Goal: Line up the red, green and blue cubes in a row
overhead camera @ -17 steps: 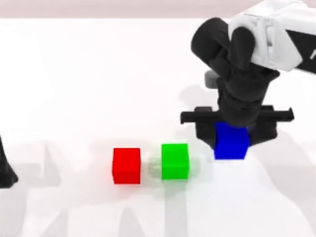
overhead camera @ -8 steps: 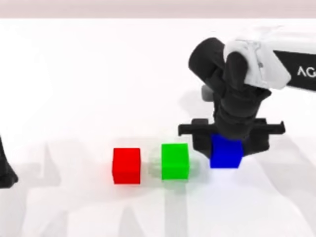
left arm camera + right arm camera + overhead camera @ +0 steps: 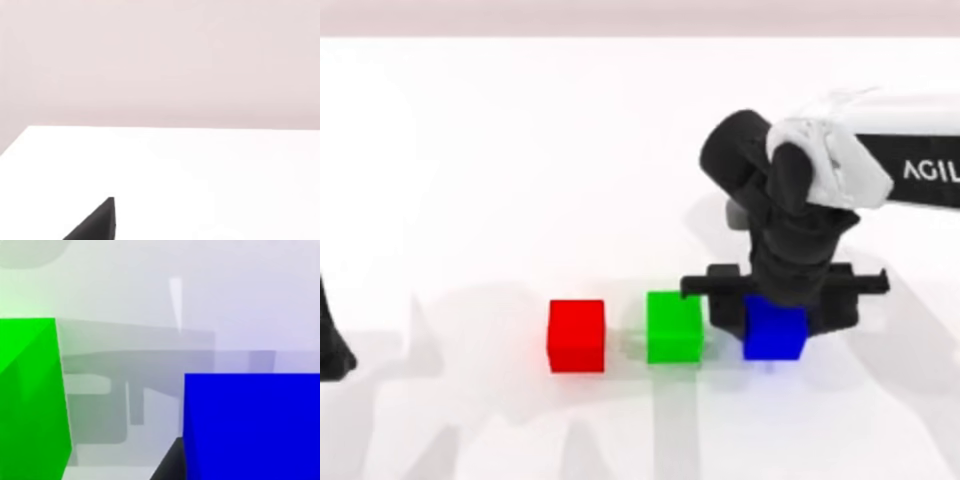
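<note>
The red cube (image 3: 576, 336) and the green cube (image 3: 674, 327) stand side by side on the white table, a small gap between them. To the right of the green cube, with a like gap, is the blue cube (image 3: 774, 332), and my right gripper (image 3: 775, 318) is shut on it from above. In the right wrist view the blue cube (image 3: 252, 425) fills the near side, one dark finger (image 3: 171, 467) against its face, and the green cube (image 3: 30, 400) stands apart beside it. My left arm (image 3: 330, 350) stays parked at the table's left edge.
The white table (image 3: 520, 150) stretches bare behind the cubes. The right arm's body (image 3: 800, 200) hangs over the space behind the blue cube. The left wrist view shows only table, a pale wall and a dark tip (image 3: 95, 224).
My right gripper has come down and slightly to the left with the blue cube, bringing it level with the red and green cubes. Those two cubes and the left arm have not moved.
</note>
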You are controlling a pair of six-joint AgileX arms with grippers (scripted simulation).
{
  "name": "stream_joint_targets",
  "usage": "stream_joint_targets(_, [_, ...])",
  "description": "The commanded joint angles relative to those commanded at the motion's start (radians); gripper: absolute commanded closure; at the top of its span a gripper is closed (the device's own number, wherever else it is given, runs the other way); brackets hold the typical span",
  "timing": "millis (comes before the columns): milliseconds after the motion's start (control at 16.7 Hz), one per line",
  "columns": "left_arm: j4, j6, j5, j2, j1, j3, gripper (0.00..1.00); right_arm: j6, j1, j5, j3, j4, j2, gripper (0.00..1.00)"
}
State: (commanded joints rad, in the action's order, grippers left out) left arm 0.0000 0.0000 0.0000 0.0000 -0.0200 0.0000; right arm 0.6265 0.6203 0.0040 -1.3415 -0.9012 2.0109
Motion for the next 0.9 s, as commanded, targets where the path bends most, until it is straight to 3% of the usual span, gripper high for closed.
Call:
stream_joint_targets(720, [0.000, 0.000, 0.000, 0.000, 0.000, 0.000, 0.00, 0.000, 0.000, 0.000, 0.000, 0.000, 0.000, 0.02])
stream_joint_targets(900, [0.000, 0.000, 0.000, 0.000, 0.000, 0.000, 0.00, 0.000, 0.000, 0.000, 0.000, 0.000, 0.000, 0.00])
